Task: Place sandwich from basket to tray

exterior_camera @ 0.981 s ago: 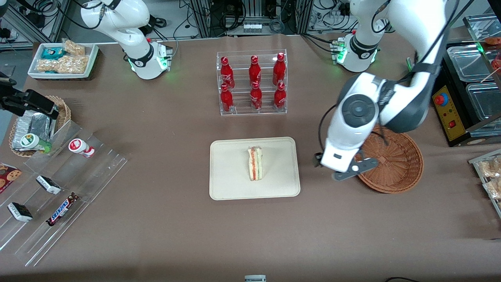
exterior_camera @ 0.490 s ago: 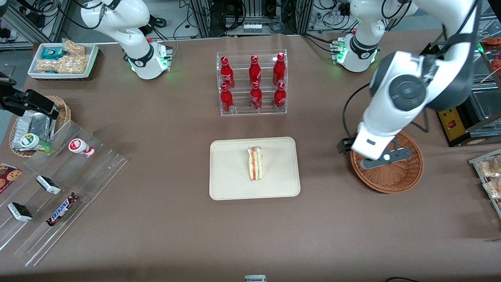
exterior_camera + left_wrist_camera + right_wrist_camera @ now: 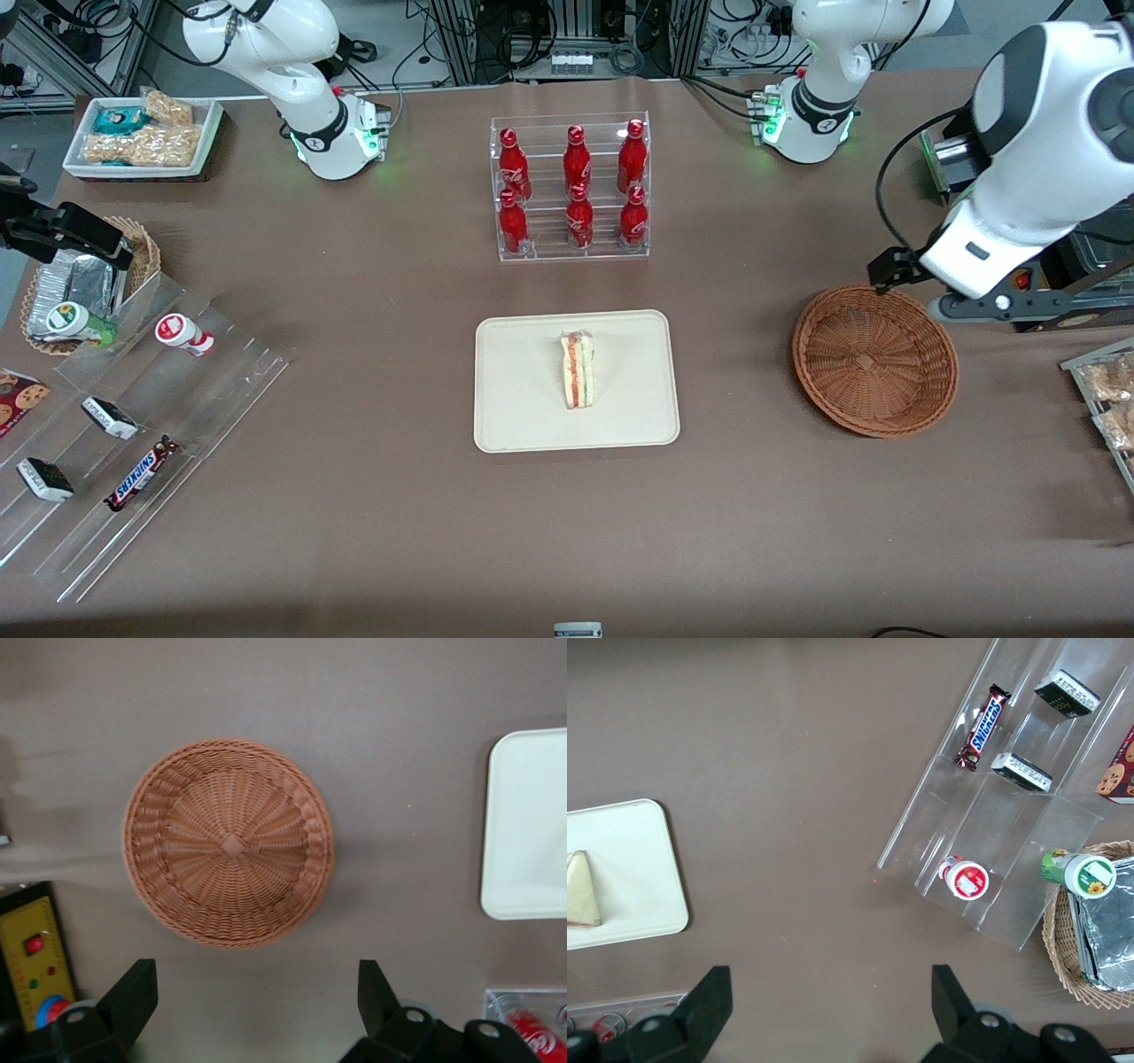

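pulled the hand up and off past the empty basket toward the working arm's end, fingers spread wide, sandwich sitting on the tray, so basically done.

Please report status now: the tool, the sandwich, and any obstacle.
Tool open, empty, high above basket. Sandwich lying on tray. Basket holds nothing. No obstacle seen.

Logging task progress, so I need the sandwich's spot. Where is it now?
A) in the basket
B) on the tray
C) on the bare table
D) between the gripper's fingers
B: the sandwich lies on the tray; the basket holds nothing, and the gripper, high above it, is open and holds nothing.
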### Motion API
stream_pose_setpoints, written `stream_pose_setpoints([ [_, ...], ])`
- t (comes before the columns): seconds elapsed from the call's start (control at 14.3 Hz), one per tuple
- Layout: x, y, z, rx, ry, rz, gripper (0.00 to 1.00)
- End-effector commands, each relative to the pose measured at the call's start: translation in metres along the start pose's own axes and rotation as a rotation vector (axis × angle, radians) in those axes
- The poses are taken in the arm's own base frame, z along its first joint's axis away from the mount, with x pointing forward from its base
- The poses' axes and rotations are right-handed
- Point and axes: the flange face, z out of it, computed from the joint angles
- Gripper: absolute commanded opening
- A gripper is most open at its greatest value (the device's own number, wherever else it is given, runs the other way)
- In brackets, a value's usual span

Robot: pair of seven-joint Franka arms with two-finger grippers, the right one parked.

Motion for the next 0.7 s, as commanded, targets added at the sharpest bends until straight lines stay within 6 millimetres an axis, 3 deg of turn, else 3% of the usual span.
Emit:
stream_pose_setpoints([
  [0.0,-0.001,-0.026,-0.019,-0.017,0.001,0.06,1.0],
  [0.14,-0.002,-0.045,-0.037,-0.02,0.001,0.09,1.0],
  [0.42,-0.003,-0.063,-0.061,-0.089,0.035,0.05,1.0],
  [0.63,-0.004,-0.061,-0.081,-0.114,0.047,0.046,1.0],
])
